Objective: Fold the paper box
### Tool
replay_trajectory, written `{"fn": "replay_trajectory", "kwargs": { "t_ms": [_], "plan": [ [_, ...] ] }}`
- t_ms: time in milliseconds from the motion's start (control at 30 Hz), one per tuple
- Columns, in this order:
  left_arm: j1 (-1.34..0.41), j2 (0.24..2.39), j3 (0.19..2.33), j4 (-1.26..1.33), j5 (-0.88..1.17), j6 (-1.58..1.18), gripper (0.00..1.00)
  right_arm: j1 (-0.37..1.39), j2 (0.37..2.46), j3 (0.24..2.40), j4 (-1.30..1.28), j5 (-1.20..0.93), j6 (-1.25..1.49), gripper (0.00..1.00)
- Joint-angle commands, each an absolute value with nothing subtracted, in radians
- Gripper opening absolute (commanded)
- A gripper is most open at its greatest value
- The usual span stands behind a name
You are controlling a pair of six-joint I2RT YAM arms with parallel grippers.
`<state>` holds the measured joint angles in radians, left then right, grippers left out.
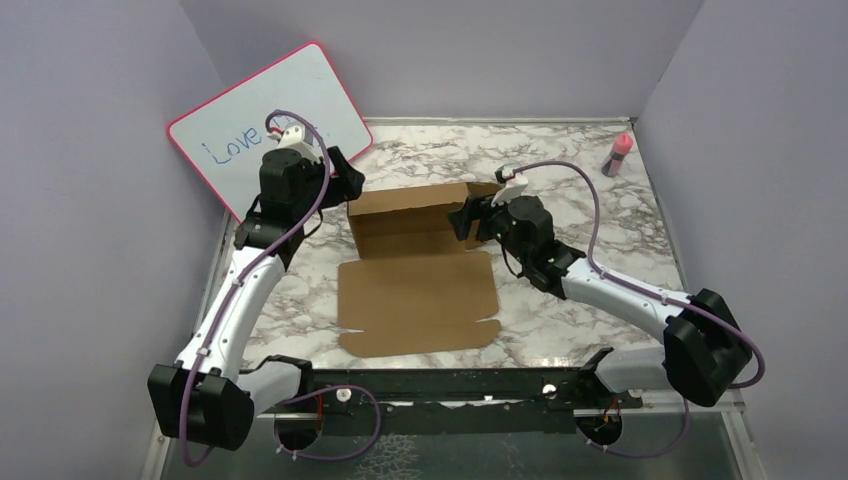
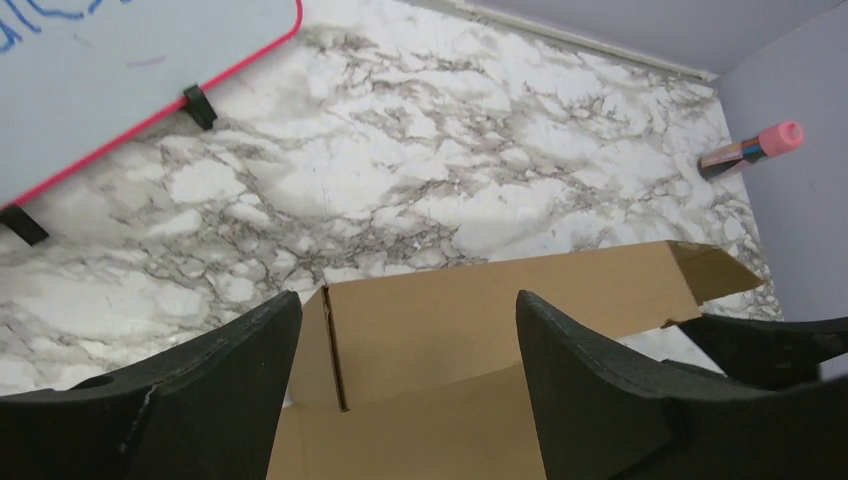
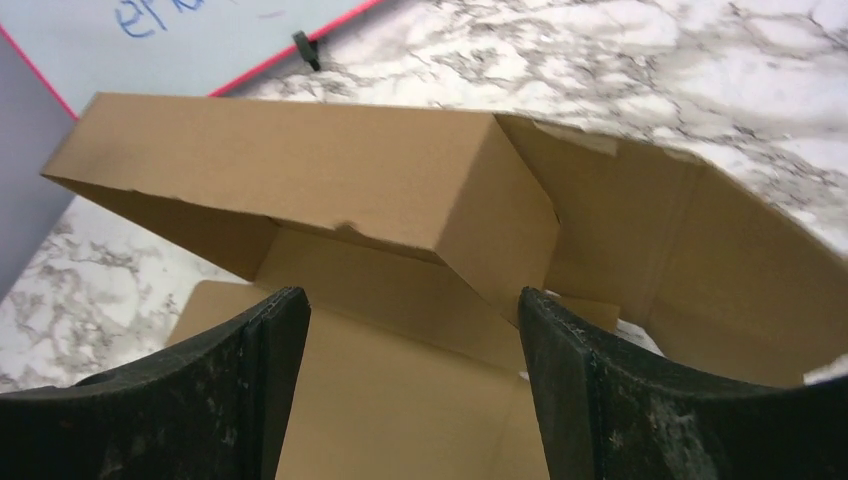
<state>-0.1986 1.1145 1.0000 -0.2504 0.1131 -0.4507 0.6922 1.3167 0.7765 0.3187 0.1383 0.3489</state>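
Desk: the marble desk [image 1: 600, 200] is filling the middle of the top view.
Paper box: the paper box [image 1: 415, 290] is sitting at centre frame, its rear part standing up as a wall with the end flaps turning in and its large front panel lying flat toward the bottom.
Progress: it is looking partly folded; the sides and the flat panel are still waiting to be raised and closed.
Left gripper: the left gripper [image 2: 408, 300] is hovering spread wide at the wall's left end, gripping nothing.
Right gripper: the right gripper [image 3: 410, 295] is gaping wide at the wall's right end, also empty.
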Motion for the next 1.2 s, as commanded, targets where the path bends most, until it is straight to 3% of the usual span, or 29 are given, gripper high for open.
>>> {"fn": "replay_trajectory", "kwargs": {
  "t_ms": [0, 267, 567, 933, 1167],
  "plan": [
    [-0.202, 1.169, 1.124, -0.32, 0.151, -0.381, 0.8, 0.689, 1.28, 0.707, 0.348, 0.251, 0.339, 0.81],
    [-0.373, 1.371, 1.276, -0.296, 0.14, -0.361, 0.8, 0.689, 1.267, 0.525, 0.523, 0.355, 0.465, 0.76],
    [-0.53, 1.579, 1.422, -0.255, 0.113, -0.246, 0.8, 0.688, 1.417, 0.496, 0.673, 0.433, 0.561, 0.73],
    [-0.565, 1.651, 1.402, -0.161, 0.065, -0.209, 0.79, 0.669, 1.61, 0.493, 0.761, 0.423, 0.62, 0.73],
    [-0.565, 1.679, 1.361, -0.13, 0.108, -0.23, 0.77, 0.666, 1.689, 0.515, 0.817, 0.384, 0.614, 0.66]
  ]
}}
